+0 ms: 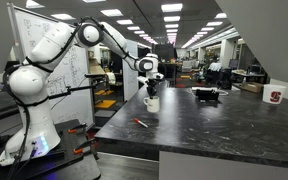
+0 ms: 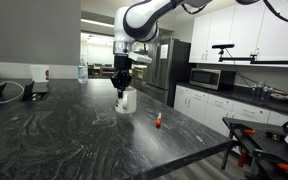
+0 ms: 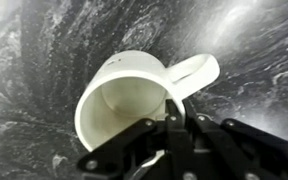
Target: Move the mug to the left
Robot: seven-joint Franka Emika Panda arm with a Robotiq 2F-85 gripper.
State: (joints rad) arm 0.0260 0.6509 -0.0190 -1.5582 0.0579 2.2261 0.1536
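My jaws clamped on the rim of the white mug (image 3: 119,95), beside its handle (image 3: 196,70), dark marbled desk (image 2: 54,135) beneath

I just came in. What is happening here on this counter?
A robot arm reaches down over the dark counter, its gripper at the rim of the small white mug. The mug is held just above the counter. The wrist view shows the gripper right beside the handle, and it clamps the wall. A small red item lies nearby.
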